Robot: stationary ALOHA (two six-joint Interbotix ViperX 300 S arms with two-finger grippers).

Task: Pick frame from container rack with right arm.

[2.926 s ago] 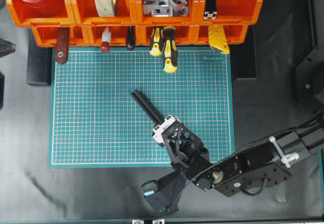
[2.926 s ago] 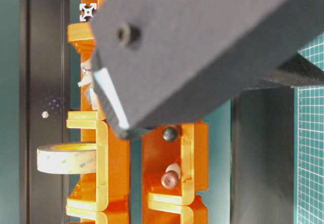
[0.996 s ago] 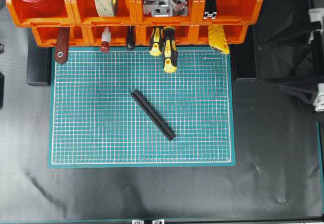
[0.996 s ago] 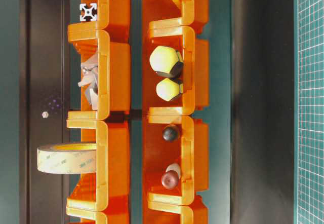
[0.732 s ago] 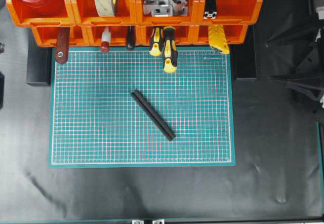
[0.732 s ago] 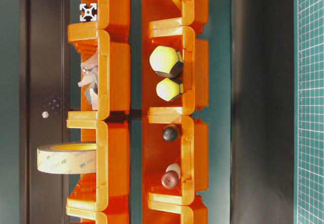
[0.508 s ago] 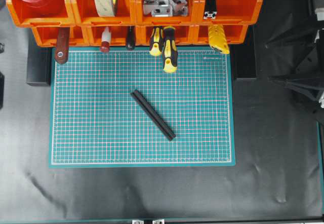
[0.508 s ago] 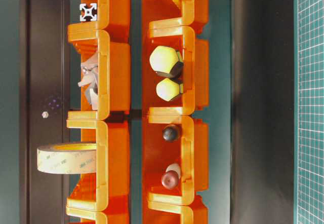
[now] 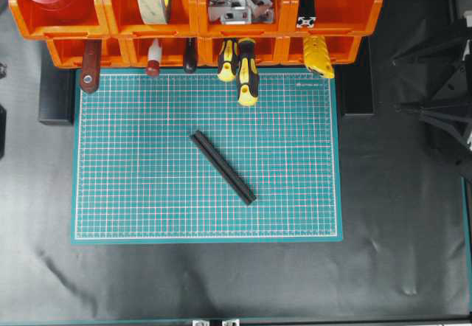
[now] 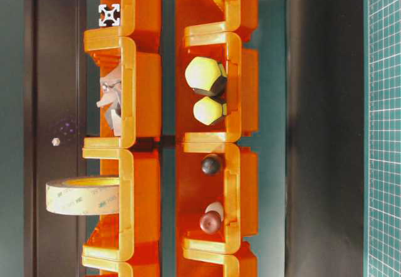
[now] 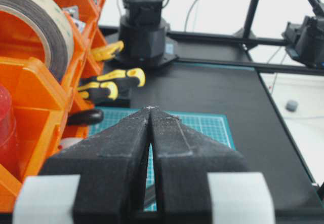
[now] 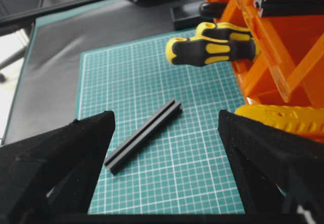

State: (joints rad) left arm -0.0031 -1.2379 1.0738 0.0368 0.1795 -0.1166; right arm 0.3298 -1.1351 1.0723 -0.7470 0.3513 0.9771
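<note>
1. The right pincer (image 12: 162, 183) is spread wide, its two black fingers (image 12: 61, 168) at either side of the right wrist view with nothing between them; it hangs above the black counter beside the green cutting mat (image 9: 147, 193), looking down toward the frame.
2. The left pincer (image 11: 150, 113) is closed, its fingertips pressed together to a point and gripping nothing, just beside the orange bins.
3. The frame (image 9: 223, 167) lies flat and diagonal near the middle of the mat, apart from both pincers and well clear of the container rack (image 9: 339, 5).
4. A second black frame (image 9: 305, 1) sits in the top-row bin at the overhead view's right, its silvery cut end facing the front.
5. Two yellow-and-black screwdrivers (image 9: 243, 71) stick out of a lower bin over the mat's far edge.
6. The right arm (image 9: 442, 97) shows only as dark struts at the overhead view's right edge, over the black counter (image 9: 221, 282).
</note>
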